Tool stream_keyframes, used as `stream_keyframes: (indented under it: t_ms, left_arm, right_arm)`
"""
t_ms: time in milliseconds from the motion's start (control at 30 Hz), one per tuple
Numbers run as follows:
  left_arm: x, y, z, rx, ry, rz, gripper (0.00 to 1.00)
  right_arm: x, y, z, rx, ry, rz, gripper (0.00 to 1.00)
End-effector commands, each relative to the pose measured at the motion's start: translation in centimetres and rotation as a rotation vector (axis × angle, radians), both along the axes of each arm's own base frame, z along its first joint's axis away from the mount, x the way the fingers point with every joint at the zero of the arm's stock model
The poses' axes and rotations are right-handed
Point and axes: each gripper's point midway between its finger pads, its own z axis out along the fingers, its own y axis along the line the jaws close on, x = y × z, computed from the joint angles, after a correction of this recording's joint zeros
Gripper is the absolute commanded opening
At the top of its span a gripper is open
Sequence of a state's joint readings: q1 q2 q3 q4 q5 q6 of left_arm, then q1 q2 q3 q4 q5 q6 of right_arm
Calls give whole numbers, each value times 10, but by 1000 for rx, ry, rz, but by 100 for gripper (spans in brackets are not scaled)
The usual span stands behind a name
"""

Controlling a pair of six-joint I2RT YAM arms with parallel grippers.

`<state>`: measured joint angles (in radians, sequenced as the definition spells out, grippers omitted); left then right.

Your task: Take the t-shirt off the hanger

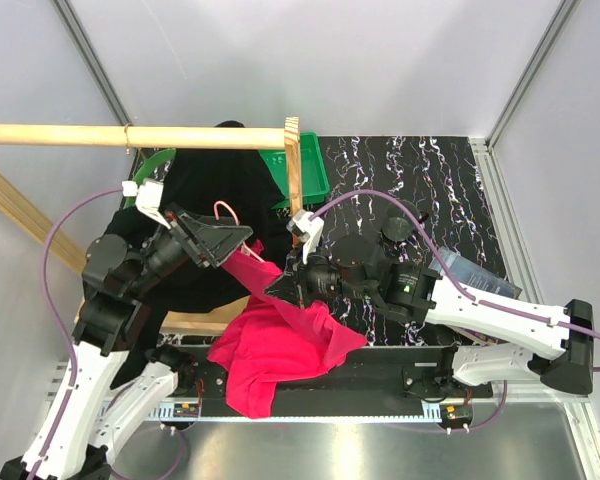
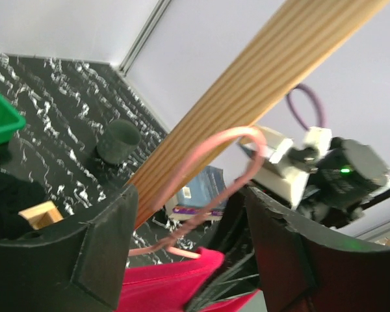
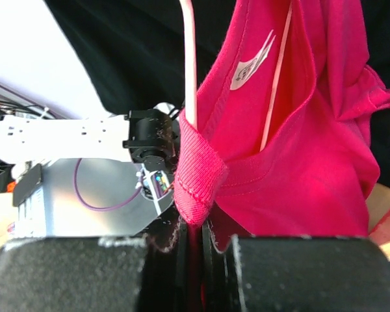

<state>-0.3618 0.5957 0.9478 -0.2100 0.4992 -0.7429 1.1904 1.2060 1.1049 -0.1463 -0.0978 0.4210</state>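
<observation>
At 6 o'clock in the top view, the t-shirt point(image 1: 280, 345) is draped onto the near edge of the table point(image 1: 400, 180), its collar pinched tight in the right gripper point(image 3: 192, 242). Toward 10 o'clock from there, the hook of the hanger point(image 3: 189, 58) is straddled by the left gripper point(image 2: 188, 253), jaws apart. The pulling-off step is judged under way; next, the hook should be clamped and the collar drawn toward 5 o'clock.

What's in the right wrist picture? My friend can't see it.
The right gripper pinches the folded collar of a pink t-shirt. A thin pink hanger wire rises from the collar, with black cloth behind.
</observation>
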Motion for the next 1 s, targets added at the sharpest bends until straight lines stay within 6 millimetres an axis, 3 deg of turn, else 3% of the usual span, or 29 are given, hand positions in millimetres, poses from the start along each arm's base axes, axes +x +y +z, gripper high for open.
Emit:
stream_keyframes:
  t_ms: [0,100,133,200,233,267,300,367,400,467,500,533,600,667,833,967]
  left_arm:
    - [4,-6,-4,25,-40,-28,67]
    - [10,-14,-12,16,-18,-58,56]
    - [11,-15,-14,14,-10,-62,47]
    - [15,-18,-17,12,6,-65,37]
    - [15,-18,-17,12,6,-68,23]
    - [15,-19,-17,12,9,-69,18]
    - [16,-18,-16,10,5,-60,10]
    - [19,-14,-16,4,4,-26,0]
    - [18,-12,-15,5,1,-11,0]
    - [21,-7,-16,18,10,30,0]
    - [22,-6,-17,28,11,37,0]
    - [23,-4,-18,44,1,46,0]
    - [26,-1,-17,62,-2,72,0]
    - [28,1,-14,78,-18,85,0]
    - [29,1,-4,88,-58,86,0]
    - [30,1,-1,89,-59,86,0]
  right_arm:
    - [2,7,39,113,15,-9,0]
    - [3,10,36,104,18,-11,0]
    - [4,10,36,101,18,-12,0]
    - [4,9,34,94,21,-16,0]
    - [3,9,33,87,23,-13,0]
    - [4,7,31,82,23,-22,0]
    - [4,5,27,64,31,-30,2]
    - [7,-1,26,48,30,-56,18]
    - [6,-7,18,10,38,-60,41]
    - [2,-17,21,-21,35,-58,65]
    - [0,-28,9,-87,59,-69,83]
    - [0,-36,9,-106,61,-87,91]
    - [-7,-57,4,-155,79,-99,99]
    - [-14,-78,4,-166,91,-110,100]
    - [-18,-123,-1,-158,88,-201,98]
    - [-26,-141,-6,-120,110,-209,93]
